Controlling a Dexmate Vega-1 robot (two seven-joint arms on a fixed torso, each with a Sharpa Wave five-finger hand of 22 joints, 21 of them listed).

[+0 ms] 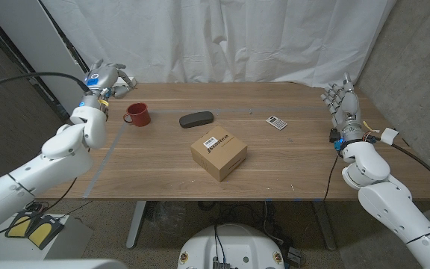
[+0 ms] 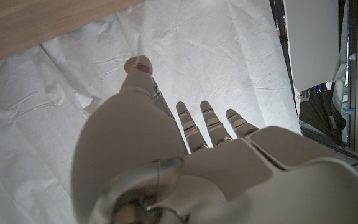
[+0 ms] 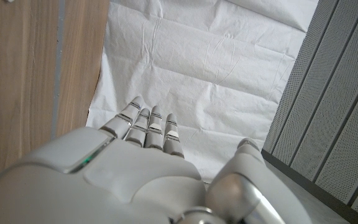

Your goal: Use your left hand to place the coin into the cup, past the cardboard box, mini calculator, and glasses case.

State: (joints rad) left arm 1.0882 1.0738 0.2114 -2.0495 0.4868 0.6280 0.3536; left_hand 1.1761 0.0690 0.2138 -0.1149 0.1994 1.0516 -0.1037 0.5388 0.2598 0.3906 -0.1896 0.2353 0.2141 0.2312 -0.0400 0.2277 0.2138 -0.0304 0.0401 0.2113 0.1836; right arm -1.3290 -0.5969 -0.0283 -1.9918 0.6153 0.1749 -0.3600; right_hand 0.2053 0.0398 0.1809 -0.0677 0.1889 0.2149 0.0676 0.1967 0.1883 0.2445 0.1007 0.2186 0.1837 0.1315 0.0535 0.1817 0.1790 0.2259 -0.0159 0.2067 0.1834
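Observation:
A red cup with a handle stands at the table's far left. My left hand hangs raised just behind and to the left of it, over the far left corner. Its fingers are stretched out and apart from the thumb, with nothing between them. The inside of the cup is too small to make out. A dark glasses case lies right of the cup, a mini calculator further right, and a cardboard box nearer the front middle. My right hand stands at the right edge, fingers pointing level towards the curtain and apart.
A white curtain hangs behind the wooden table. A grey perforated wall stands beside the right arm. A yellow-and-black thing lies on a white box at the front left.

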